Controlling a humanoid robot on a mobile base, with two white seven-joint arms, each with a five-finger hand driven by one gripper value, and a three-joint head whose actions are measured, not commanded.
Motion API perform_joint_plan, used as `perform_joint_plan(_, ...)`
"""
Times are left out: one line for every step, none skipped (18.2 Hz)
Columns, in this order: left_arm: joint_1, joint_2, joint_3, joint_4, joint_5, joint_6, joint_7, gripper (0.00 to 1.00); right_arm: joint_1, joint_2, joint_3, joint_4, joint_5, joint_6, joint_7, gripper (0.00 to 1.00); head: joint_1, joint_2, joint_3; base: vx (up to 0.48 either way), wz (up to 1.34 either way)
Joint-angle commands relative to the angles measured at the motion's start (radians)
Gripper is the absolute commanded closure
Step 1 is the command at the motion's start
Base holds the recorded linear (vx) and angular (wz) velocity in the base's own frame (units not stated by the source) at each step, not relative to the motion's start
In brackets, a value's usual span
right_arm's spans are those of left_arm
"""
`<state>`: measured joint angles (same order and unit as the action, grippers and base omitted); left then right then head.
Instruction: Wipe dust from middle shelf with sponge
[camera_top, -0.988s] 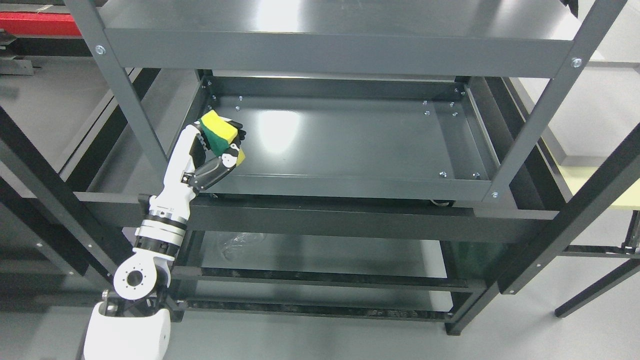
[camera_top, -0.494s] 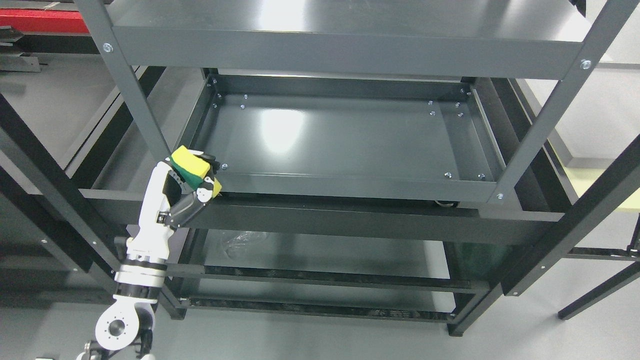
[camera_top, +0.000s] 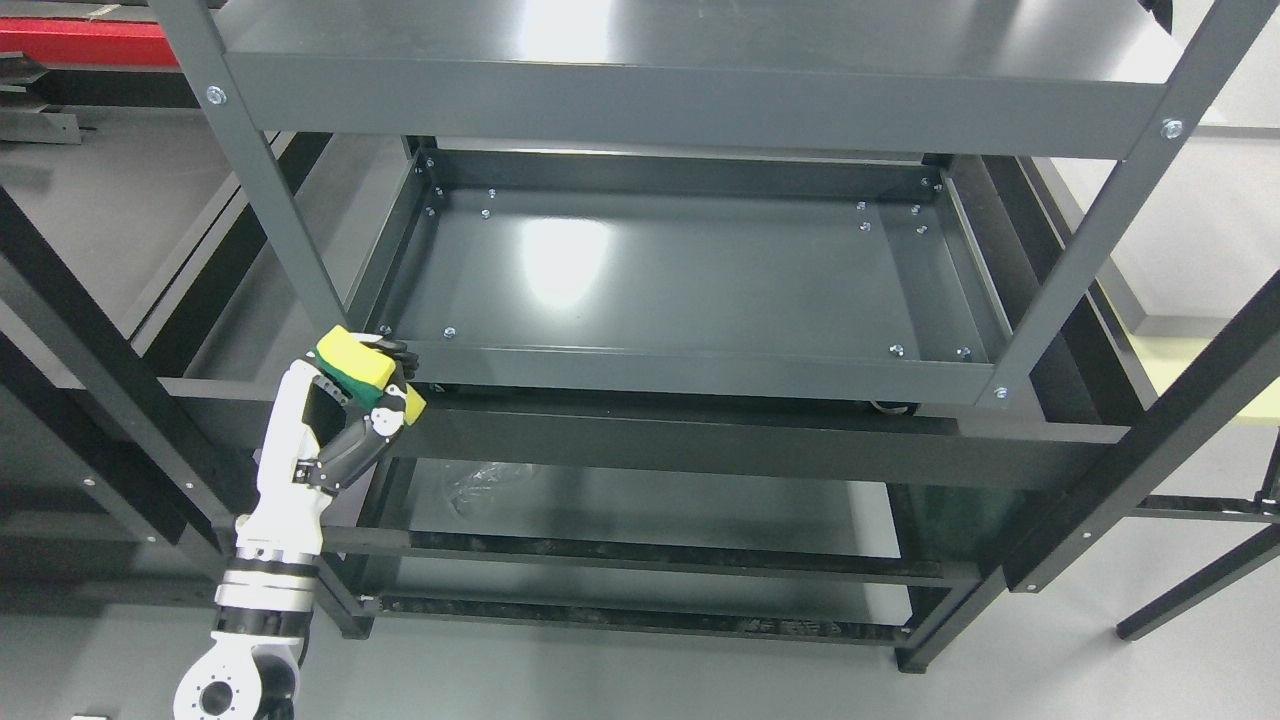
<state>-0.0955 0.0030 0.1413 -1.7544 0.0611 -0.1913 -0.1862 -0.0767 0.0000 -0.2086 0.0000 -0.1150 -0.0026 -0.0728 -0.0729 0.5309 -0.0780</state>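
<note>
My left hand is curled around a yellow and green sponge. It hangs in front of the dark grey rack, just outside the front left corner of the middle shelf, level with the shelf's front lip and beside the left post. The sponge does not touch the shelf floor. The white forearm runs down to the bottom left of the picture. The shelf floor is bare and glossy, with a light reflection left of its middle. My right arm does not show.
The top shelf overhangs the middle one. A lower shelf sits beneath, behind a dark crossbar. Black frames of other racks stand at the left and right. A red object lies at the top left.
My left hand, still holding the sponge, has drawn back out of the middle shelf, down and to the left, to just in front of the shelf's front left corner. The camera shifted slightly.
</note>
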Motion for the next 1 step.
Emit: perform_joint_plan(0.017, 0.014, 0.011, -0.017, 0.022, 0.009, -0.004, 0.96, 0.0, -0.017, 0.0, -0.017, 0.0, 0.073, -0.001, 0.0, 0.0, 0.0, 0.0, 0.0, 0.0)
